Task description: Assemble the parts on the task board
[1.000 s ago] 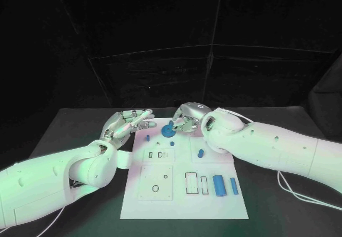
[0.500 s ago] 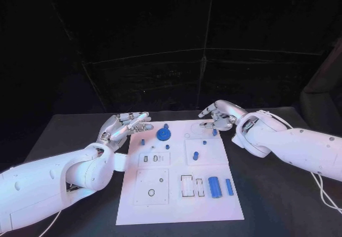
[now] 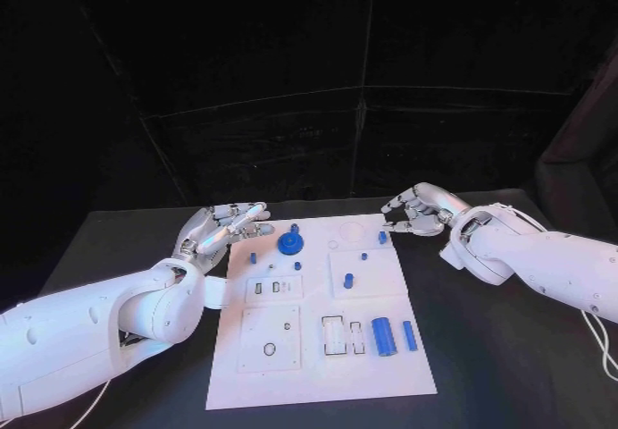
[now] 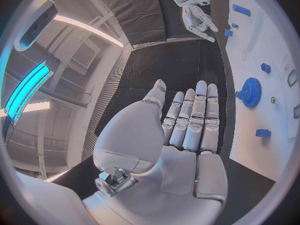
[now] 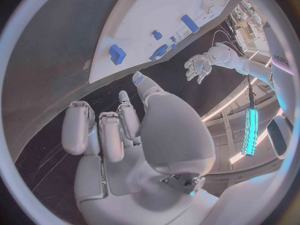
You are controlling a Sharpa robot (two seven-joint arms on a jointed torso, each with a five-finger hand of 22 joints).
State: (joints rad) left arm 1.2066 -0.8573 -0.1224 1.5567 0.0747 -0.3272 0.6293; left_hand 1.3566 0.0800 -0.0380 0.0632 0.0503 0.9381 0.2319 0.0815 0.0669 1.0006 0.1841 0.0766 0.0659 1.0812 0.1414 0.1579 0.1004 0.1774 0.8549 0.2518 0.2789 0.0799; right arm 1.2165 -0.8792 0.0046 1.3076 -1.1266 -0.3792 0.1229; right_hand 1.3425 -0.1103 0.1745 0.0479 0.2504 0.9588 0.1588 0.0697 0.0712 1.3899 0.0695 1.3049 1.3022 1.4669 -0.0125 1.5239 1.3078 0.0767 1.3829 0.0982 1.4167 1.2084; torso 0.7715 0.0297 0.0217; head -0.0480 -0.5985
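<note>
1. Task board: the white rectangular plate lies flat in the middle of the black table, between the two arms.
2. Left hand: it hovers at the board's far left corner, fingers straight and side by side, palm bare. It holds nothing.
3. Right hand: it hovers just off the board's far right corner, fingers curled inward toward the thumb. The right wrist view shows nothing between them, though the thumb tip carries a blue tint that may be only a reflection.
4. Step in hand (judgement): both hands stand clear of the parts, but this reads as the right hand moving to grasp the blue block at the board's far right corner.
5. Next move (judgement): a hand must descend on a loose part, pinch it by its sides, and align it with a matching recess before pressing.
6. Count, head view:
   - one blue toothed gear wheel, near the far edge;
   - one thick blue cylinder and one thin blue bar, lying side by side near the right edge;
   - one oblong blue peg at centre;
   - about five small blue studs, for example; they are too small to count firmly.
</note>
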